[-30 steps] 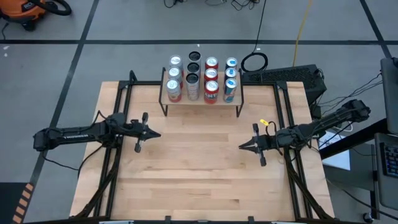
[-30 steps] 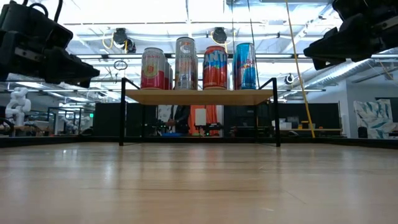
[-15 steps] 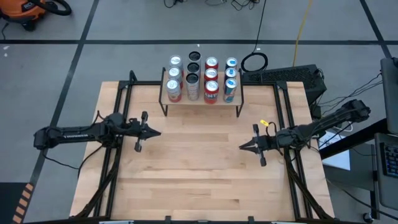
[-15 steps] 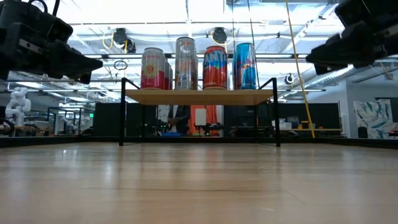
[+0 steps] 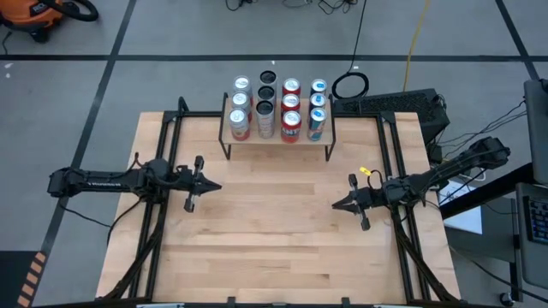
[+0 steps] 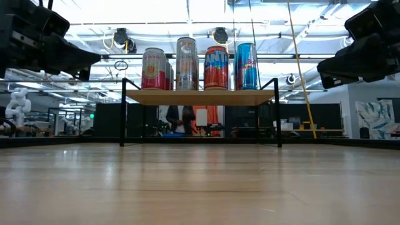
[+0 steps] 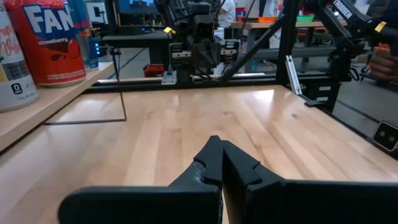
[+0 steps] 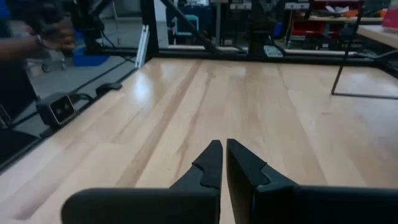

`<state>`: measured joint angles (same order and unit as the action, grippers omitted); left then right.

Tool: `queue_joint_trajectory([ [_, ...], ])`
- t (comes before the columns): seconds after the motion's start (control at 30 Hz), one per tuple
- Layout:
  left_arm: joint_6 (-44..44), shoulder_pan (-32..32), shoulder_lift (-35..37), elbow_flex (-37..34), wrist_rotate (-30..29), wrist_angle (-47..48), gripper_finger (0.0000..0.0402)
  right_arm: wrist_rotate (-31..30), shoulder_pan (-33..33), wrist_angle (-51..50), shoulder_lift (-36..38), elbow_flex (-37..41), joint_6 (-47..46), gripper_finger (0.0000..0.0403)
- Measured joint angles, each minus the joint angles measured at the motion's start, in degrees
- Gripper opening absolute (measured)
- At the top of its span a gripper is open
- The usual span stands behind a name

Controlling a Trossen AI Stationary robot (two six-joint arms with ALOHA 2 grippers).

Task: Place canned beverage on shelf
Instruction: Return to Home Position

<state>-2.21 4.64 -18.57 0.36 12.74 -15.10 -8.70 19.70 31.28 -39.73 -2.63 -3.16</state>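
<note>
Both the left gripper (image 5: 210,183) and right gripper (image 5: 336,204) are hovering empty, fingers pressed together, with the shelf (image 5: 276,141) of cans (image 5: 291,120) standing well apart, off to their side.

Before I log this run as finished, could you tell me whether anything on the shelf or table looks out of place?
Nothing stands out. The cans stand upright in four neat rows on the shelf, none tipped or spilled. The left hand and right hand are shut and empty, clear of it.
</note>
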Motion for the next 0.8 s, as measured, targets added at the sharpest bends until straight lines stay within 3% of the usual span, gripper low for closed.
queue_joint_trajectory([
  [0.3,-1.1,-0.6,2.0,0.0,-1.3,0.1,0.0000,-0.1,0.0,-6.6,5.2,0.1,1.2,0.0000],
  [0.8,0.3,-0.5,11.2,-0.1,-4.5,7.5,0.0000,-0.4,-0.2,-22.3,23.0,0.2,1.4,0.0000],
])
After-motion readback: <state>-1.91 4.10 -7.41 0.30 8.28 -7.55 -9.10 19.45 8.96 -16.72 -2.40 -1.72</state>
